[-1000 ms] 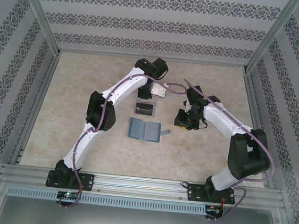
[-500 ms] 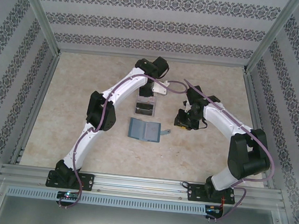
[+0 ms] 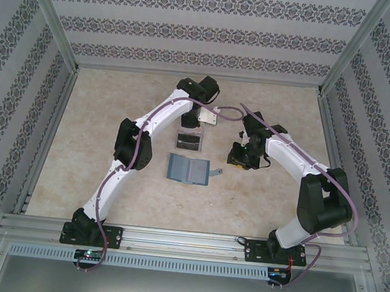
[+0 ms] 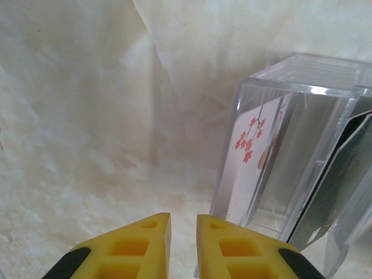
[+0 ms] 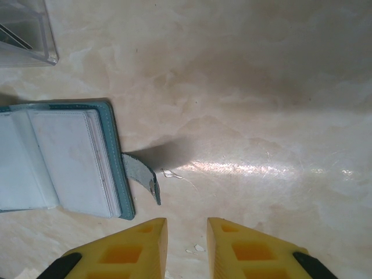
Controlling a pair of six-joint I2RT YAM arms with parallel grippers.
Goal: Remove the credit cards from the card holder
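The teal card holder (image 3: 188,169) lies open like a book on the table, its strap tab (image 3: 215,170) pointing right. In the right wrist view the card holder (image 5: 58,157) shows pale clear sleeves, and the tab (image 5: 142,174) curls just ahead of my right gripper (image 5: 187,232). That gripper is narrowly open and holds nothing. Credit cards (image 3: 188,142) stand in the clear tray (image 3: 178,146) behind the holder. My left gripper (image 4: 183,226) hovers beside the tray (image 4: 290,75), narrowly open and empty. Inside are a dark grey card (image 4: 337,180) and a white card with red blossoms (image 4: 250,145).
Metal frame rails (image 3: 171,240) border the pale marbled table, with patterned walls around it. Small white flecks (image 5: 195,249) lie on the table by the right fingertips. Open tabletop lies left of the left arm and in front of the holder.
The left gripper has drawn back slightly from the clear tray toward the far wall. The right arm, the card holder and the tray have not moved.
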